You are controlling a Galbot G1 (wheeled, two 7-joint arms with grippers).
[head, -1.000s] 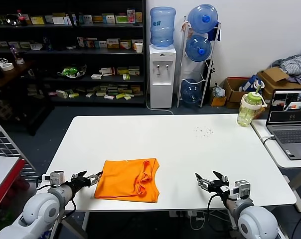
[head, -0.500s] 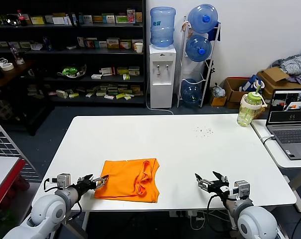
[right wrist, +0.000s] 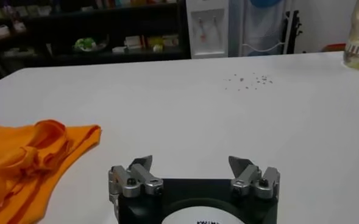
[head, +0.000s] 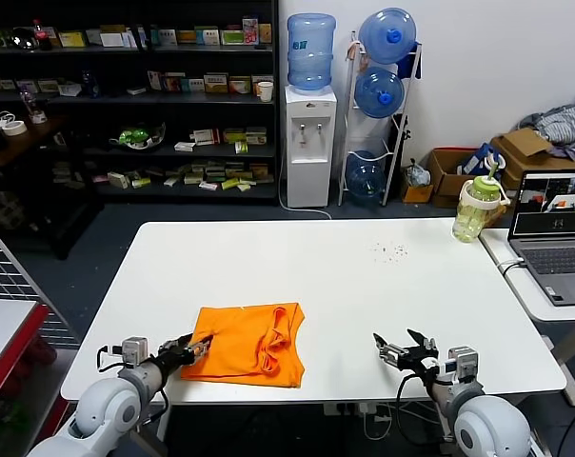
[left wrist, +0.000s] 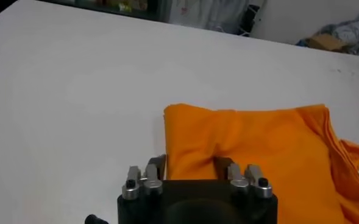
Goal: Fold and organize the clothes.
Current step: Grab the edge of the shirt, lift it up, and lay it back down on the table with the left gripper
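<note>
The left gripper (head: 200, 345), a dark two-fingered metal claw on the grey-white left arm, sits low at the near left corner of the folded bright orange cotton T-shirt (head: 247, 344). In the left wrist view the left gripper (left wrist: 190, 163) straddles a raised ridge of the cloth's edge: one fingertip (left wrist: 156, 164) lies at the hem where the cloth meets the table and the other (left wrist: 225, 164) rests on the orange fabric, the jaws part-way drawn in around that bunched edge, though a firm pinch cannot be made out. The T-shirt (left wrist: 270, 155) lies flat as a rough rectangle near the front edge of the wide white rectangular table (head: 335, 286), left of the middle, with a rumpled, doubled-over strip along its right side; no lettering shows on the upturned face. The right gripper (head: 405, 348) hovers just above the table's near right part, well apart from the shirt, its fingers spread wide and holding nothing; the right wrist view shows the right gripper (right wrist: 191, 166) with bare tabletop between its tips and the shirt's crumpled corner (right wrist: 27, 158) off to one side. A scatter of small dark crumbs (head: 390, 250) lies farther back on the table. A pale green lidded plastic drinking bottle (head: 477, 209) stands at the far right corner, near an open grey laptop (head: 557, 238) on an adjoining surface.
</note>
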